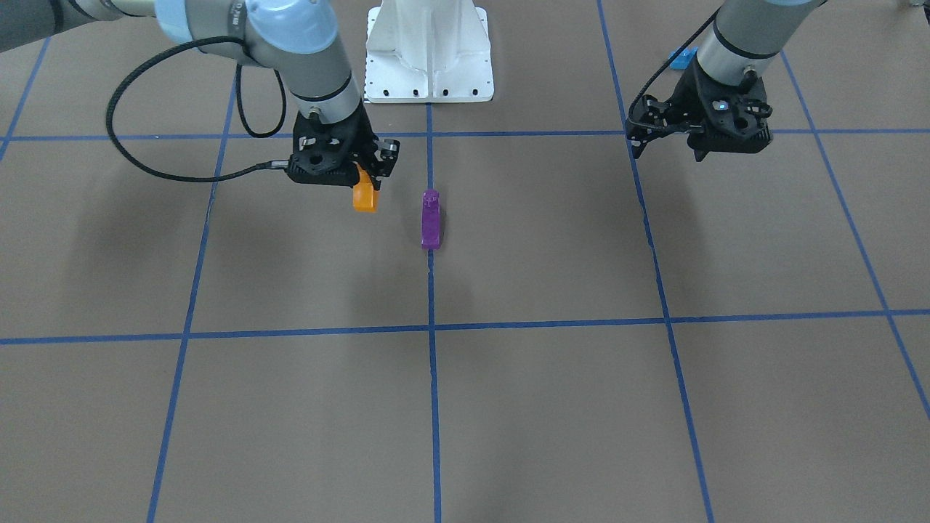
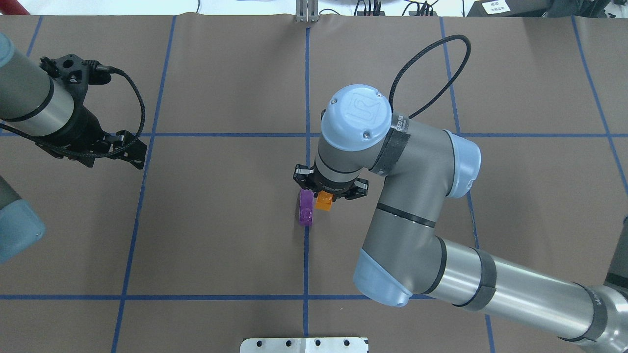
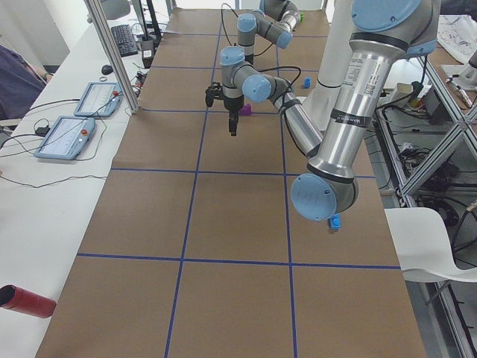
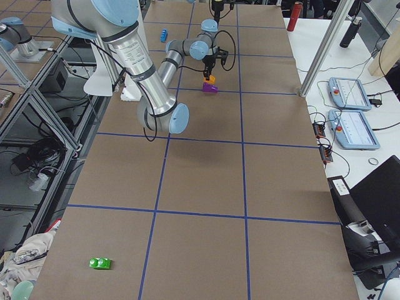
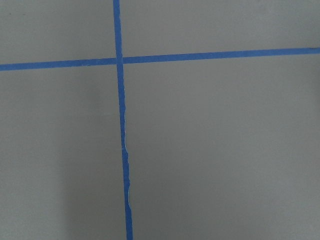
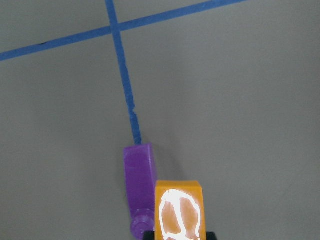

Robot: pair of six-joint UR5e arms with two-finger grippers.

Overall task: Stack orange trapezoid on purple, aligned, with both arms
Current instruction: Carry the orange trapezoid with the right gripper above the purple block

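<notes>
Orange trapezoid (image 1: pixel 364 198), one, pinched by right gripper (image 1: pixel 369 179) beside one purple (image 1: pixel 431 224); left gripper (image 1: pixel 669 153) spread wide.

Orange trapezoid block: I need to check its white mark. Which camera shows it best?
The right wrist-mounted view: the glossy orange plastic trapezoid block sits close at the bottom edge, white mark facing the lens. Front-facing and overhead show it small, mark unseen; exterior right shows a speck; the other two show nothing clear.

orange trapezoid (image 6: pixel 179 210) cropped below, purple (image 6: pixel 138 180) partly hidden
</notes>
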